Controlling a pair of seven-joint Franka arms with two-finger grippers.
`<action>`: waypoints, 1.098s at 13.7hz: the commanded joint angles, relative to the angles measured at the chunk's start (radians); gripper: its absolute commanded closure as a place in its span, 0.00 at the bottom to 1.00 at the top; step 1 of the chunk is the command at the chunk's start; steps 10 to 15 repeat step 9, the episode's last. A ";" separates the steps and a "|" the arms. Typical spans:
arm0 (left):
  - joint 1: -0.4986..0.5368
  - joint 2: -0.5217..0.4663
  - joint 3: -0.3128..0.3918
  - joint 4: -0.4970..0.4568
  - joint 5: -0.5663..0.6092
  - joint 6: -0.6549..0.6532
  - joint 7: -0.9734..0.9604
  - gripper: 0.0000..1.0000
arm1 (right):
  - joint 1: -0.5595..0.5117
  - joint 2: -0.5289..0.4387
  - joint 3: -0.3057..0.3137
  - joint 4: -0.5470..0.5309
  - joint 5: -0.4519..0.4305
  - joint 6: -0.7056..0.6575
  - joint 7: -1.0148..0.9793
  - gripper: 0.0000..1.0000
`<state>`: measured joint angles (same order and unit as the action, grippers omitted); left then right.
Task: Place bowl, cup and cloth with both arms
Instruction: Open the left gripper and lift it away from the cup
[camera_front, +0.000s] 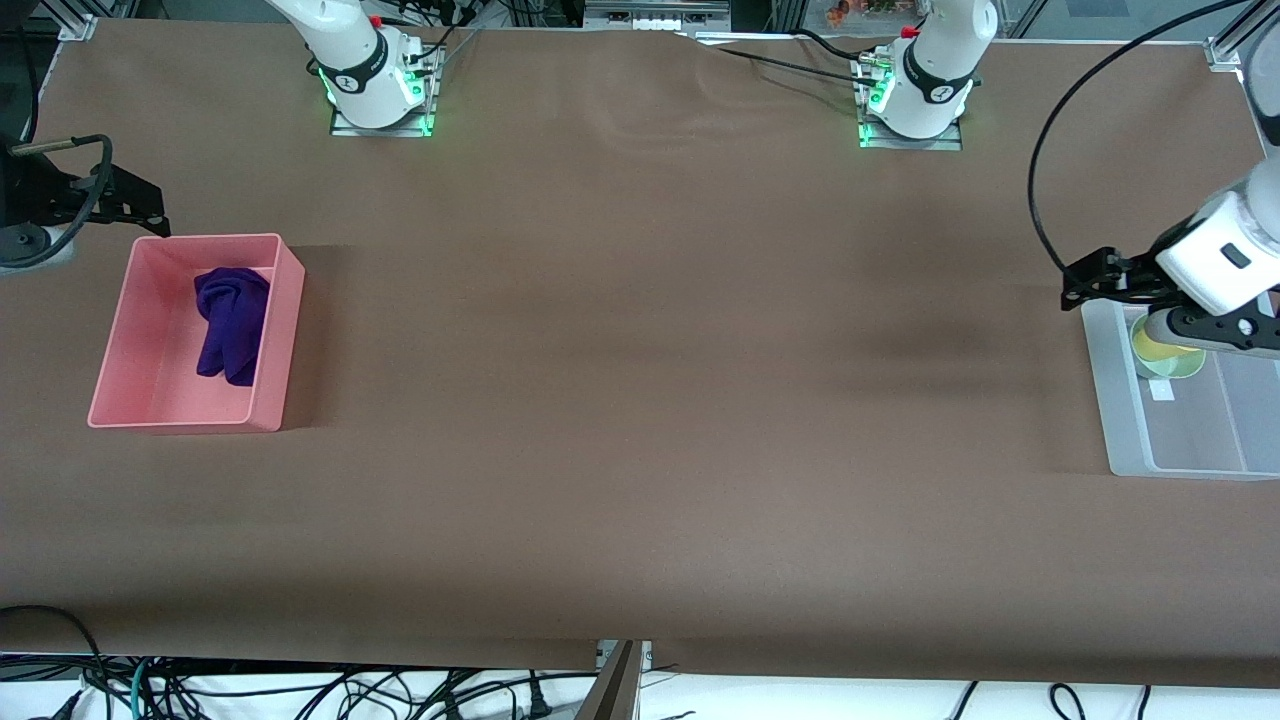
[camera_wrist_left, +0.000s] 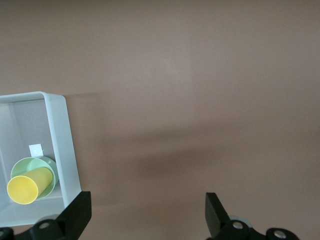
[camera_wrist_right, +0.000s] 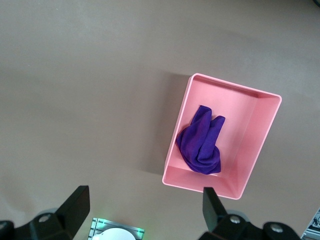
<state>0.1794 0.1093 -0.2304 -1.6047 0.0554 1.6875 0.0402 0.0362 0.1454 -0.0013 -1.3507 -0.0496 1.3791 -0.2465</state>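
The purple cloth (camera_front: 230, 320) lies bunched in a pink bin (camera_front: 283, 330) at the right arm's end of the table; the right wrist view shows the cloth (camera_wrist_right: 201, 142) in the bin (camera_wrist_right: 250, 150). The sage-green bowl (camera_front: 1187, 366) sits in a clear bin (camera_front: 1105, 380) at the left arm's end, with the yellow cup (camera_front: 1152, 345) tipped inside it. The left wrist view shows the cup (camera_wrist_left: 25, 187), the bowl (camera_wrist_left: 37, 167) and the bin (camera_wrist_left: 60, 130). My left gripper (camera_front: 1085, 283) (camera_wrist_left: 147, 212) hangs open and empty over the table beside the clear bin. My right gripper (camera_front: 150, 205) (camera_wrist_right: 144, 205) hangs open and empty beside the pink bin.
The brown table (camera_front: 640, 400) stretches wide between the two bins. The right arm's base (camera_front: 375, 90) and the left arm's base (camera_front: 915, 105) stand at the table's edge farthest from the front camera. A white label (camera_front: 1162, 390) lies in the clear bin.
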 joint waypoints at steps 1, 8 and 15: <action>-0.133 -0.092 0.138 -0.116 -0.023 0.057 -0.032 0.00 | -0.010 -0.009 0.009 -0.001 -0.001 -0.009 0.009 0.00; -0.143 -0.063 0.148 -0.090 -0.022 0.014 -0.025 0.00 | -0.012 -0.009 0.007 -0.002 0.000 -0.008 0.009 0.00; -0.143 -0.063 0.148 -0.089 -0.023 0.014 -0.025 0.00 | -0.012 -0.009 0.007 -0.002 0.000 -0.008 0.009 0.00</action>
